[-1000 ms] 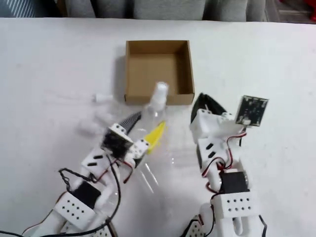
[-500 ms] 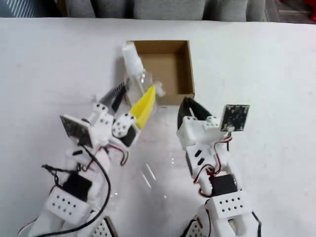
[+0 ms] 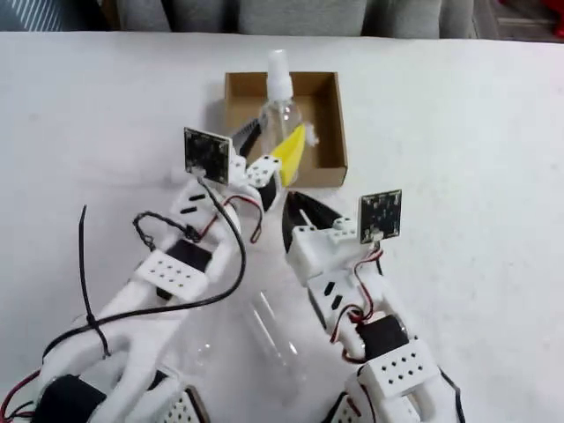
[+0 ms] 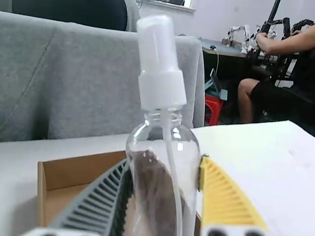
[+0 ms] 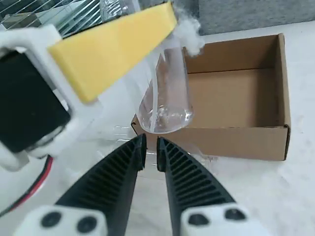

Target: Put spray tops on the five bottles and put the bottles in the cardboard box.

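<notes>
A white table (image 3: pixel 493 115) is spread across the high view, and a grey sofa (image 3: pixel 300 16) is seen along its far edge at 12 o'clock, flanked by a blue-striped patch (image 3: pixel 35 13) at 11 o'clock and something red (image 3: pixel 529 13) at 1 o'clock. In the left wrist view, beyond the sofa's end, a red object (image 4: pixel 216 110) is set low at 3 o'clock, with a dark desk (image 4: pixel 231 54) placed farther back at 2 o'clock.

Bright, even light, seemingly from above, washes the white table (image 3: pixel 493 132); faint shadows, small glints on the bottle (image 4: pixel 162 162).
</notes>
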